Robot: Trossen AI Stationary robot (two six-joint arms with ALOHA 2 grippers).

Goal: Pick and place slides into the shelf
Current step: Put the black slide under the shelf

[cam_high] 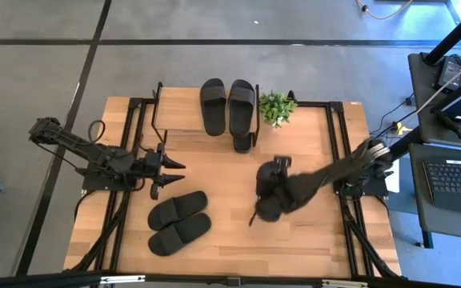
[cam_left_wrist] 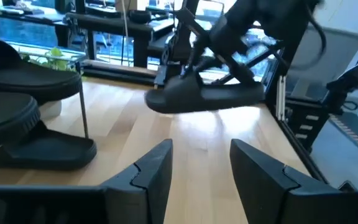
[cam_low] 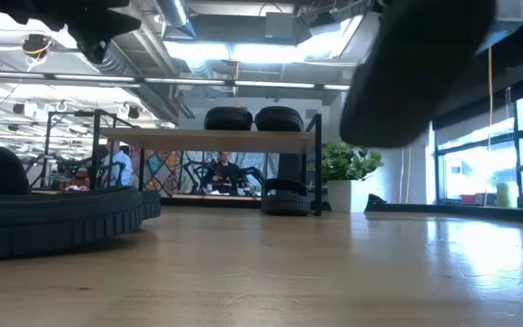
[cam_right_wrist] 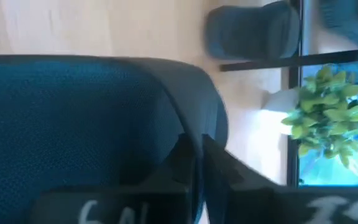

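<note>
The desk (cam_high: 230, 232) carries the shelf (cam_high: 184, 110) at its far edge, and everything here is placed from that shelf. Two black slides (cam_high: 227, 104) lie side by side on its plank top, a third (cam_high: 242, 141) sits on the lower tier beneath them, and a small potted plant (cam_high: 277, 108) stands just beside its right end. Another pair of slides (cam_high: 179, 222) rests on the desk well in front of the shelf, toward its left.

The step in hand looks like the carry: the right tool (cam_high: 272, 192), in front of the shelf's right end, is clamped shut on the strap of a sixth slide (cam_left_wrist: 205, 98), which the left wrist view shows lifted clear of the desk. The left tool (cam_high: 166, 170) waits in front of the shelf's left end, fingers apart and empty.

Next, the held slide probably needs swinging to the lower tier beside the one already there, clearing the frame.
</note>
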